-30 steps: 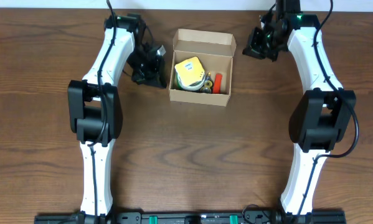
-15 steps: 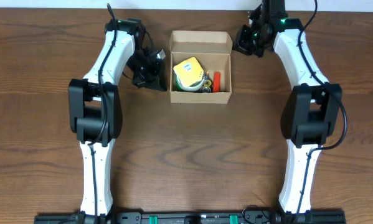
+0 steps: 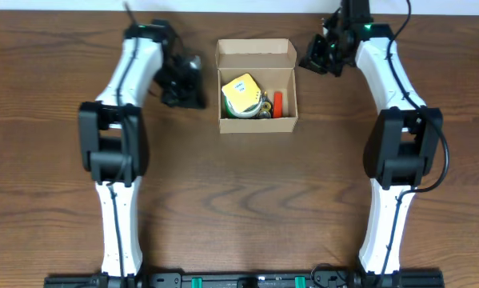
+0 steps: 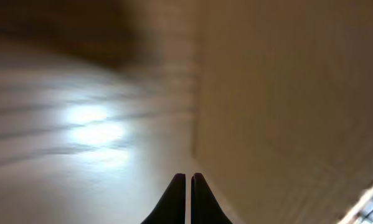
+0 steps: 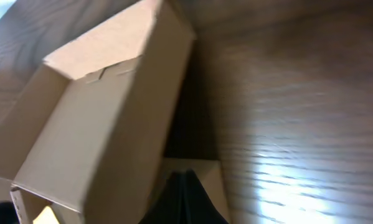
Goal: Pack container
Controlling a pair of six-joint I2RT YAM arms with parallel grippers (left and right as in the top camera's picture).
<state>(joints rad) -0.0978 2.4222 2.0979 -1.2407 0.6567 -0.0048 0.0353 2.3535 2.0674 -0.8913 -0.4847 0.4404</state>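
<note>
The left gripper [image 3: 189,90] and right gripper [image 3: 311,62], both shut and empty, are flanking the container [image 3: 257,125], likely to fold its flap [image 3: 255,50].

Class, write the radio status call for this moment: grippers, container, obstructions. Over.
Left gripper shut, left of container. Right gripper shut, by flap right end. Container open, yellow item inside. Opening unobstructed.
</note>
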